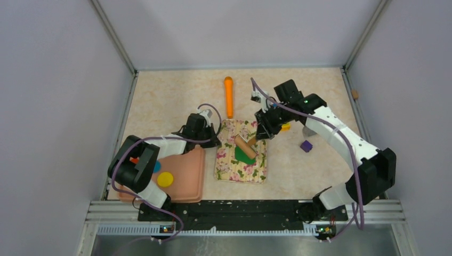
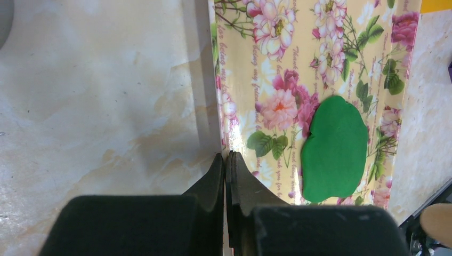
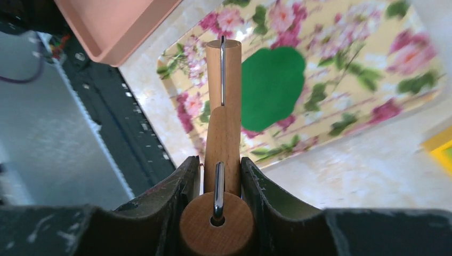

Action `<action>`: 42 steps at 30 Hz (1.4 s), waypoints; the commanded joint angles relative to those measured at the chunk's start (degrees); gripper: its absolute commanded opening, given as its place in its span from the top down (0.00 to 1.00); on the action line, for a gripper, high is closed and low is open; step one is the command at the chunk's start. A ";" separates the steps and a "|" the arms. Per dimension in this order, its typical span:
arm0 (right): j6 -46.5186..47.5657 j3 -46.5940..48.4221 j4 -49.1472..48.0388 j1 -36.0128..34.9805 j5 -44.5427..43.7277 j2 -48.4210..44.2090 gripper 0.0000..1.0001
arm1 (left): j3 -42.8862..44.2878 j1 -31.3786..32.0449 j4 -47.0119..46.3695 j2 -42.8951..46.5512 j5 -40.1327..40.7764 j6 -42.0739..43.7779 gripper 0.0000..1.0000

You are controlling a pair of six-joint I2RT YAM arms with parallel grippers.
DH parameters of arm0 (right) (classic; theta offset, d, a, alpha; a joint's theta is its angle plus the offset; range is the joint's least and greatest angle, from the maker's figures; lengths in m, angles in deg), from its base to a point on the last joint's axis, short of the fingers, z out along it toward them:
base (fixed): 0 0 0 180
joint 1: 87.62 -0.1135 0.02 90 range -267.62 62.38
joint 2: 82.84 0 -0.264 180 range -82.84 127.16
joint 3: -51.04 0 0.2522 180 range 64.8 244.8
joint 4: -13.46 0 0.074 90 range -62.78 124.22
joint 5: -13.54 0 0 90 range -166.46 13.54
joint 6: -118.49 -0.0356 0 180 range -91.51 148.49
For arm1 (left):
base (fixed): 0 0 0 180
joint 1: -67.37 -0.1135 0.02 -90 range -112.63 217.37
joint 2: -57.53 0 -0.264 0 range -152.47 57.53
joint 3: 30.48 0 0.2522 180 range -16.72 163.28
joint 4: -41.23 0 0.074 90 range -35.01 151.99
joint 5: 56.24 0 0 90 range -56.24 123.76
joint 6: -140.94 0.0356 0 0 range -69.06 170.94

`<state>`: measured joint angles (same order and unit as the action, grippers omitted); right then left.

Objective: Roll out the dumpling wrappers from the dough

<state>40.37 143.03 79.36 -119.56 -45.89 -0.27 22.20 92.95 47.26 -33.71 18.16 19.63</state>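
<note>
Nearest the arm bases, at 8 o'clock from the floral mat (image 1: 229,169), a pink tray (image 1: 186,176) carries 2 round wrappers: a yellow wrapper (image 1: 164,179) and, at its 11 o'clock, a blue wrapper (image 1: 156,166) partly under the left arm.

The left gripper (image 2: 226,160) is clenched, its 2 fingers pressed together with the mat's thin edge between them. The tips sit right at the mat's (image 2: 266,80) 9 o'clock edge.

The dough (image 1: 245,156), a flattened dark green piece with an uneven outline, lies on the mat slightly toward 4 o'clock from its middle. The left wrist view shows it flat on the flowers (image 2: 335,149).

The right gripper (image 3: 221,165) grasps the handle of a wooden roller (image 3: 224,122), jaws snug on both sides. From above the roller (image 1: 245,145) lies across the dough's 1 o'clock edge; whether it touches I cannot tell.

At 3 o'clock from the mat stands a purple block (image 1: 306,145), a yellow block (image 1: 285,127) at 2 o'clock. Farthest, at 12 o'clock, lies an orange stick (image 1: 228,96).
</note>
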 commanded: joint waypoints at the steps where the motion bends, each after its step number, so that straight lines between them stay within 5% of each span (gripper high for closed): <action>1: -14.53 -5.74 -6.09 5.24 12.20 -0.02 1.00 | 1.40 -0.22 0.84 0.19 -1.32 2.43 1.00; 10: -19.71 -9.68 -11.12 10.94 13.36 4.97 1.00 | 1.35 -0.18 0.78 -0.52 -1.72 2.41 1.00; 29: -21.71 -11.92 -15.62 7.21 -4.44 19.40 1.00 | 3.15 -0.21 0.17 -0.76 -1.14 0.99 1.00; 42: -20.36 -4.23 -16.10 3.73 10.93 13.44 1.00 | 4.34 -0.21 0.99 -0.10 -1.50 1.77 0.99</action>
<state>15.95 135.87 63.19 -116.04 -36.19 18.70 23.73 92.91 49.84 -34.15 17.33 20.20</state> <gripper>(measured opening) 0.329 0.012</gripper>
